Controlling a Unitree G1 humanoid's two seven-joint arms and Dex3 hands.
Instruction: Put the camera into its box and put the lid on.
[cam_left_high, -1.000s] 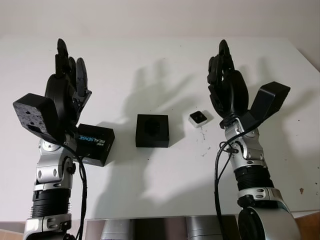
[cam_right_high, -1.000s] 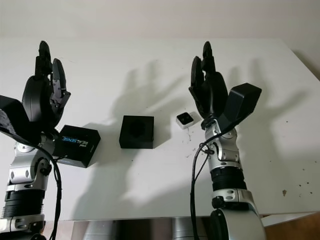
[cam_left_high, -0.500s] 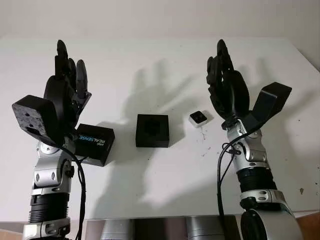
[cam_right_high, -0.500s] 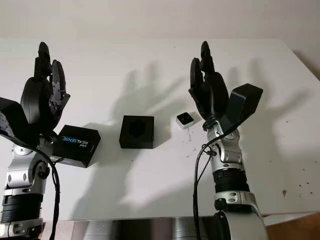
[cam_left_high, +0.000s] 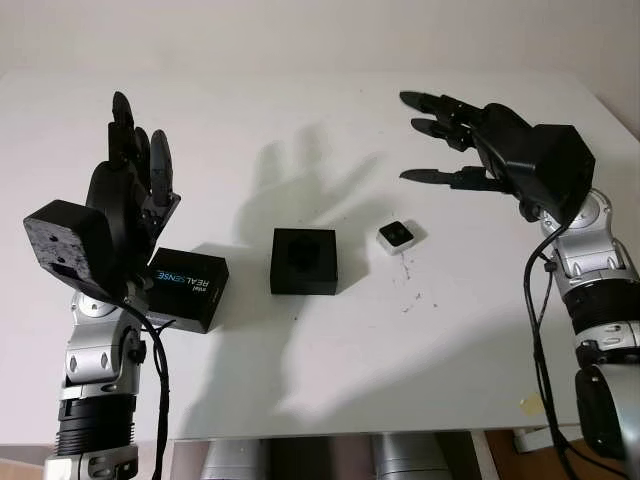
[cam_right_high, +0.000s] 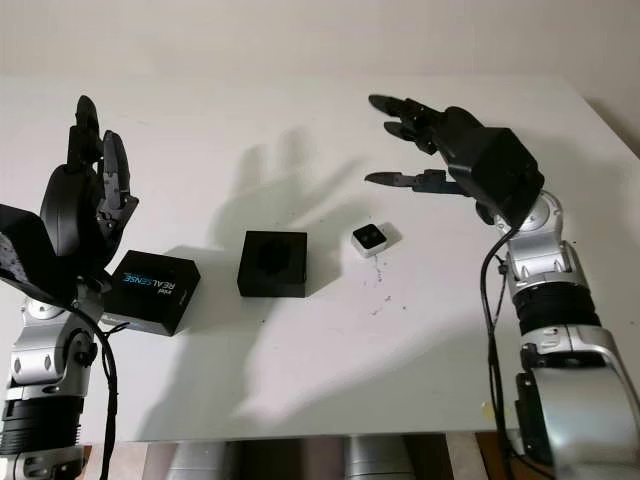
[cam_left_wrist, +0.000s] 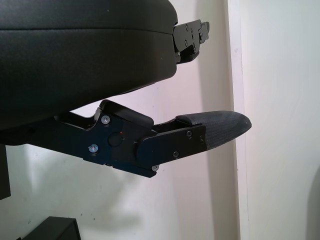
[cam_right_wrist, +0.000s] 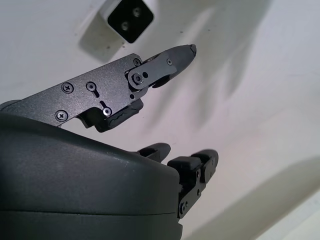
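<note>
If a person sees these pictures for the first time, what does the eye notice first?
Two black robot hands, both open, are raised above a white table: the left hand at the left side, the right hand reaching over the small white camera. Between them sit the open black box and its lid.

one camera (cam_left_high: 397, 236), one box (cam_left_high: 304, 261), one lid (cam_left_high: 186, 288)

- The two eye views look forward and down from the head at the white surface (cam_left_high: 330, 350), sharing almost the whole scene.
- Each wrist view sits very close behind its own robot hand, facing the surface.
</note>
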